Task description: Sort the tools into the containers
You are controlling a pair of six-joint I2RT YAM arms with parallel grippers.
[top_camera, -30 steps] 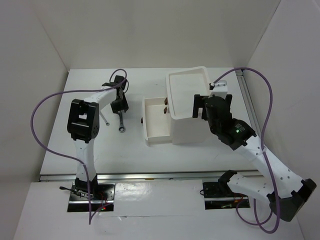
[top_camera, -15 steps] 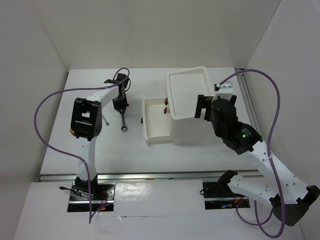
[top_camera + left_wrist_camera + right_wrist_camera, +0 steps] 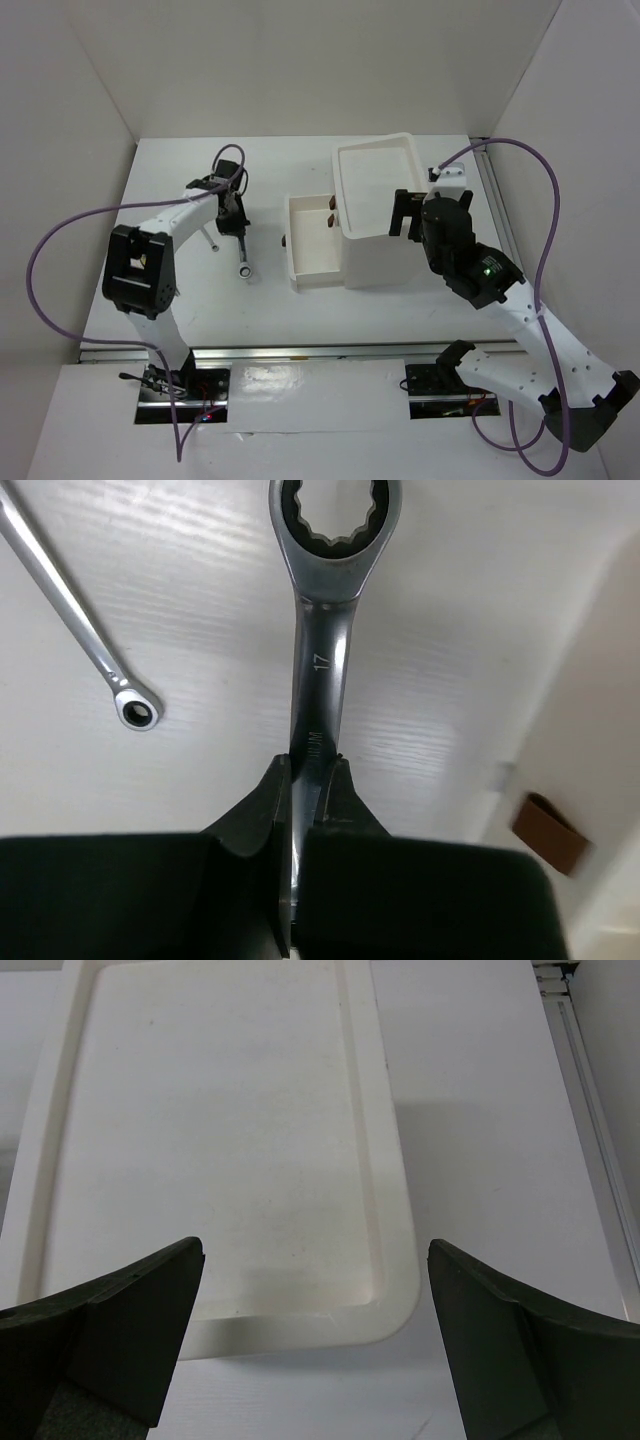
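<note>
White worktop, white-walled bay. Left jaws were clamped on large wrench, left of open drawer; slim wrench lay loose alongside. Right jaws stood wide above top tray. Drawer and tray showed nothing inside: sorting apparently barely begun.

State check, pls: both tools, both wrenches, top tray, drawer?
left tool: shut on large wrench
large wrench: clamped at its shank; lifted or not, cannot tell
small wrench: lying flat on table, untouched
right tool: open, empty, above top tray
top tray: nothing in it
drawer: pulled out, looks empty
</note>
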